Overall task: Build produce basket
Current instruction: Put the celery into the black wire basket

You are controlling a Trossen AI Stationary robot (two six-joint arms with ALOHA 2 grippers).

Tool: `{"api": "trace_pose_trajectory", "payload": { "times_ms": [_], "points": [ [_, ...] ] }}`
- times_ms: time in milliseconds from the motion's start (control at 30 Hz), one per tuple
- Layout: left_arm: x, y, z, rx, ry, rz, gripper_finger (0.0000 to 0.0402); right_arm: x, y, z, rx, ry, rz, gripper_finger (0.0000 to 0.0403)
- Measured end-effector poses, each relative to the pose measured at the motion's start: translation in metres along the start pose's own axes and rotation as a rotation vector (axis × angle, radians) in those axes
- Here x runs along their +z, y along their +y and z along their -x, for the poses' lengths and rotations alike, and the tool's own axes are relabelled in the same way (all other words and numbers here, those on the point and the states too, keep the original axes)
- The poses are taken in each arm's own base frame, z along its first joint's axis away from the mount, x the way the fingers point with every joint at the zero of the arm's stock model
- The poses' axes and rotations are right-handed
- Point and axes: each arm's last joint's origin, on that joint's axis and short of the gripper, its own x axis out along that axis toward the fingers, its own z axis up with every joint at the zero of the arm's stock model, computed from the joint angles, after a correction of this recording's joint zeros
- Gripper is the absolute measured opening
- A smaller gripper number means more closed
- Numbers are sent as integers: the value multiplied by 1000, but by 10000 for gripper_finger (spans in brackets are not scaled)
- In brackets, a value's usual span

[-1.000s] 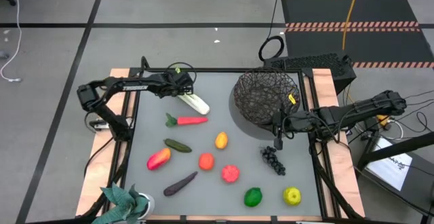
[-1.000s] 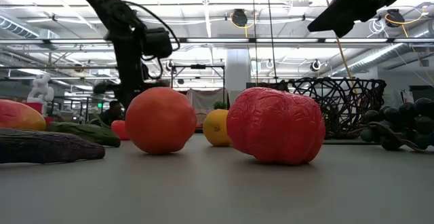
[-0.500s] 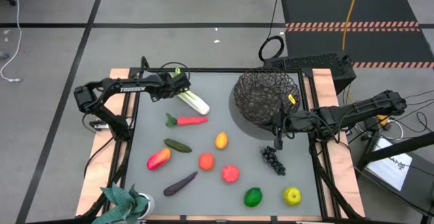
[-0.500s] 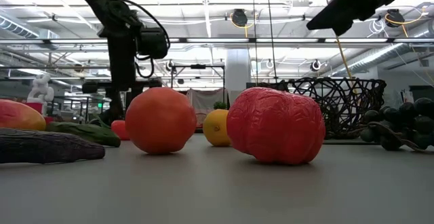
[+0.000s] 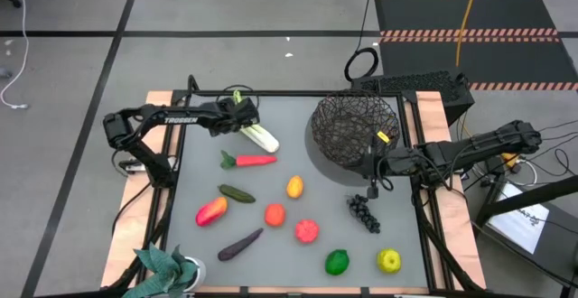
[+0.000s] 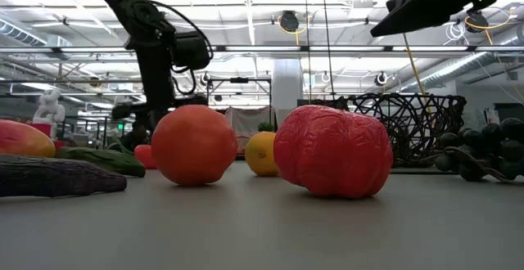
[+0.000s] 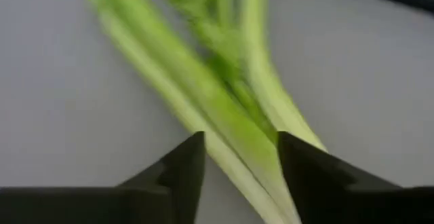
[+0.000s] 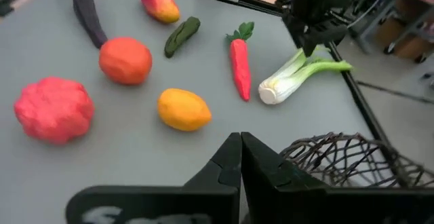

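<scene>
So the whole thing hinges on the leek [image 5: 258,136], which is laid flat on the tabletop [image 5: 298,217] just beside the basket [image 5: 354,128], on the side toward the left arm. Its long axis is run diagonally: the white bulb end is pointed toward the basket and the carrot [image 5: 250,161], the green leafy end away from it. The left gripper [image 5: 242,117] is parked right over that green end, and in the left wrist view the stalks are seen passing between the two dark jaws, which are parted with nothing squeezed yet, so the leek isn't held. The jaws are set across the stalk rather than along it, which looks like the right setup for a pinch. The right gripper [image 5: 370,179] is hung at the basket's opposite edge, near the grapes [image 5: 363,212], jaws clenched on nothing. The left arm is clearly the nearer one to the leek.
</scene>
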Motion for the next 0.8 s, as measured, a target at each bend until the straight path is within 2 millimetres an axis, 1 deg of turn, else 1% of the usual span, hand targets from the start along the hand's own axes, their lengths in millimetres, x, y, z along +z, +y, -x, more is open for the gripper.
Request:
{"api": "trace_pose_trajectory", "payload": {
  "times_ms": [67,133,200,267,367,433,600,700,800],
  "points": [
    [2,-1,0,-7,-25,151,241,0,0,0,0,0,33,0],
    [3,-1,-4,9,-52,223,276,0,0,0,0,0,64,0],
    [6,4,-8,49,-57,229,303,0,0,0,-1,-2,83,0],
    [7,4,-12,60,-66,235,321,0,0,1,-2,-5,98,0],
    [7,5,-18,82,-64,233,331,1,0,1,-5,-13,99,0],
    [7,2,-26,71,-67,239,328,2,-1,1,-7,-17,98,0],
    [0,6,-47,159,-45,186,299,1,0,1,-5,-13,94,0],
    [-2,5,-53,171,-53,152,265,0,0,1,-4,-5,95,0],
    [-2,5,-54,169,-75,100,214,0,-1,1,-6,1,88,0]
  ]
}}
